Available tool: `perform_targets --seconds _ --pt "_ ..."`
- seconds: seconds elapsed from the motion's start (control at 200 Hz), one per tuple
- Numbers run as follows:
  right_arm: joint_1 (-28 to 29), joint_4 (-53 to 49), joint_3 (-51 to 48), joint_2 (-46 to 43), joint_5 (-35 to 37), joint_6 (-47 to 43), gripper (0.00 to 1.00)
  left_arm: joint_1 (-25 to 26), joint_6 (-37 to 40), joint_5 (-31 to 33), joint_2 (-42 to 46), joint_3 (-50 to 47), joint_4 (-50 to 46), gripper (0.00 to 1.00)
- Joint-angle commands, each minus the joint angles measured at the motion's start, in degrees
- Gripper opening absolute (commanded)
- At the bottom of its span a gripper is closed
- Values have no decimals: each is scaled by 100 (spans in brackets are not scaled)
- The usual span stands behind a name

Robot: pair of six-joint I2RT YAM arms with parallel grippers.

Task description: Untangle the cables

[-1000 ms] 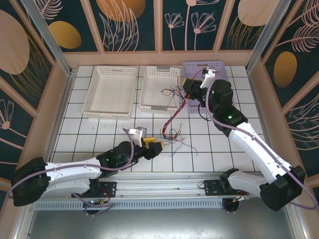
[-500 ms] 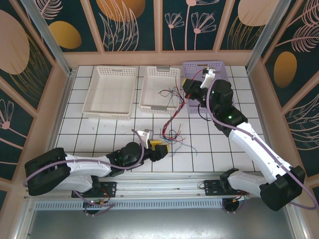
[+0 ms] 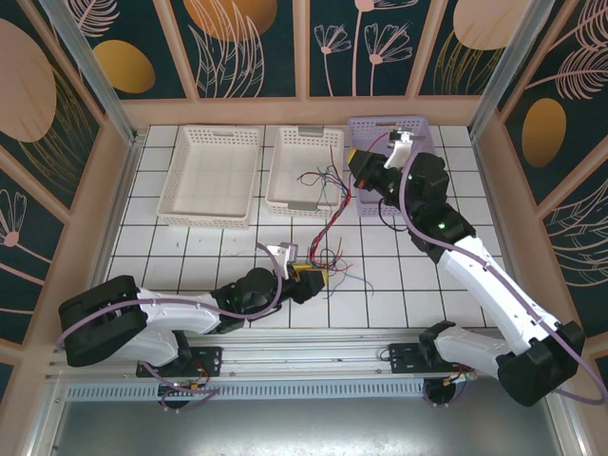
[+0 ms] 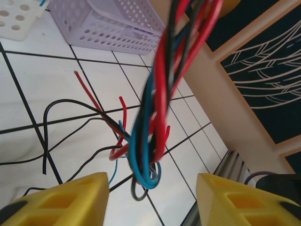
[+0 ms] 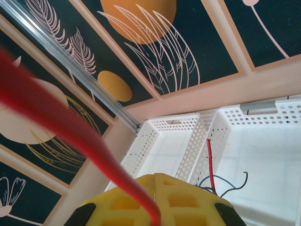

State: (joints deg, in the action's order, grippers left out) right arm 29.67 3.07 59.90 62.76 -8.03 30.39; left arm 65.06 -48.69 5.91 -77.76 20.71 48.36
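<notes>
Your left gripper (image 4: 151, 188) is sitting low over the tiled table (image 3: 190, 256), fingers spread, with the tangled cables (image 4: 157, 103) hanging between them. Your right gripper (image 5: 156, 183) is pinching a red cable (image 5: 70, 132) above the border between the white basket (image 3: 285, 205) and the lilac basket (image 3: 423, 128).

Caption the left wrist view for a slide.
Left hand open beneath a hanging twist of red, blue and black cables.

Cables (image 4: 160, 94): smooth, glossy plastic insulation. Left gripper (image 4: 151, 188) fingers (image 4: 61, 200): matt yellow moulded plastic. Lilac basket (image 4: 103, 23), white trays (image 3: 211, 176): perforated plastic, satin finish. Table (image 4: 42, 80): glossy white, tile-patterned. Front rail (image 3: 313, 353): bare brushed metal.
</notes>
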Motion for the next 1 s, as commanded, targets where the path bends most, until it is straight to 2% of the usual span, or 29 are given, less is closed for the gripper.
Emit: perform_targets --seconds 0.0,0.2,0.37,0.671,0.816,0.896,0.996 --pt "-31 266 61 -176 -76 63 0 33 -14 109 -53 113 273 40" --pt "-32 251 66 -211 -32 72 0 29 2 185 25 64 171 22" --pt "-35 231 41 -264 -1 64 0 31 74 280 202 -29 35 0" --pt "-55 55 -107 -494 396 -78 0 30 294 506 1033 -249 -773 0" --pt "-190 -244 -276 -754 864 -189 0 32 428 716 1802 -186 -2055 0" --pt "-408 -413 -437 -934 1206 -133 0 31 472 900 2307 -98 -2901 0" --pt "-803 -539 -698 -1128 1265 22 0 26 533 1093 2876 114 -3935 0"
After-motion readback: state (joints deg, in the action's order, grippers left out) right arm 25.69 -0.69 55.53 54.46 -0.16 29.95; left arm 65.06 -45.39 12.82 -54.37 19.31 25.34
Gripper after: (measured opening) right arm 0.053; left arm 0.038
